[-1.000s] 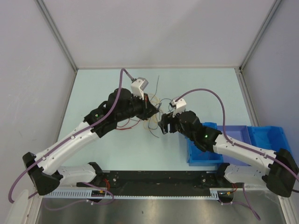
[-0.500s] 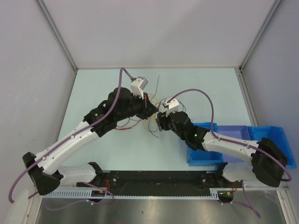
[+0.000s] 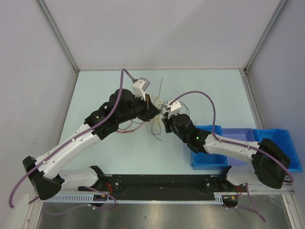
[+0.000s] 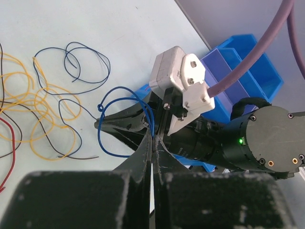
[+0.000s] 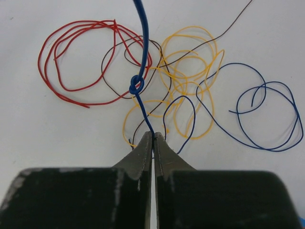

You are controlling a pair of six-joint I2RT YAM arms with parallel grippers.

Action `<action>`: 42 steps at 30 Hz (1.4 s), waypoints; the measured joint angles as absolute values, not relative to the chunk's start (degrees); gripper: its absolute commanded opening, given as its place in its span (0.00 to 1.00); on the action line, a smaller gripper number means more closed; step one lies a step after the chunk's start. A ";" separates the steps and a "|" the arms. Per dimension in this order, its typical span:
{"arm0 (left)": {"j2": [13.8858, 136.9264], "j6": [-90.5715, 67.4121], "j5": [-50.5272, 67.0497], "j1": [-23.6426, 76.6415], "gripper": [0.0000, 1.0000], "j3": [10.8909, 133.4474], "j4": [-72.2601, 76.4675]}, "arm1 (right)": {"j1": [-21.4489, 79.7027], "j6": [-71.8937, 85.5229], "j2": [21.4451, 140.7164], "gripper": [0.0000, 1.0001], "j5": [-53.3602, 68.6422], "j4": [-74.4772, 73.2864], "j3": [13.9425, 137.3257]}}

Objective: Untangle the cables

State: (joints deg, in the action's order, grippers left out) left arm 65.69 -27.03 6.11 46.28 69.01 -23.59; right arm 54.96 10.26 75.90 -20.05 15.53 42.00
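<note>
The cables (image 3: 151,125) lie in a loose heap on the pale table between the two arms. In the right wrist view they show as red loops (image 5: 81,57), yellow loops (image 5: 190,76), dark blue loops (image 5: 259,112) and a thin brown strand. A bright blue cable (image 5: 141,43) with a small knot (image 5: 136,86) runs up off the table. My right gripper (image 5: 153,135) is shut on its lower end. My left gripper (image 4: 153,139) is shut on the same blue cable (image 4: 107,143), just above the right gripper (image 4: 101,125), whose jaws are closed.
Blue bins (image 3: 238,143) stand at the right, under the right arm's forearm; they show behind that arm in the left wrist view as blue bins (image 4: 248,71). Grey walls enclose the table on three sides. Mauve hoses arch over both wrists.
The right arm has moved a little left and down above the heap and its jaws have shut on the blue cable. The left arm has barely moved and stays shut.
</note>
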 measured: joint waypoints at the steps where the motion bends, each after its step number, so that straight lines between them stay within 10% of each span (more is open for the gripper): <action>1: 65.63 -27.03 6.13 46.24 0.00 69.01 -23.66 | 54.96 10.26 75.72 0.00 -20.05 15.31 42.00; 7: 65.08 -27.00 5.67 46.06 0.06 69.01 -23.73 | 55.02 10.28 70.70 0.00 -19.86 12.75 41.95; 9: 64.93 -27.03 5.15 46.02 0.31 69.01 -23.75 | 55.02 10.35 67.51 0.00 -19.88 11.44 41.93; 10: 64.82 -27.03 4.89 46.00 0.73 69.01 -23.79 | 55.02 10.41 65.36 0.00 -19.90 10.74 41.93; 12: 64.55 -26.59 4.14 45.91 1.00 68.97 -24.03 | 55.02 10.44 61.91 0.00 -20.08 9.52 41.93; 33: 60.25 -26.98 -4.32 45.65 1.00 60.69 -28.95 | 54.02 8.91 48.73 0.00 -32.49 -12.58 56.97; 42: 63.33 -27.20 -8.01 45.01 1.00 57.84 -36.10 | 39.11 8.12 48.80 0.00 -32.40 -18.83 63.68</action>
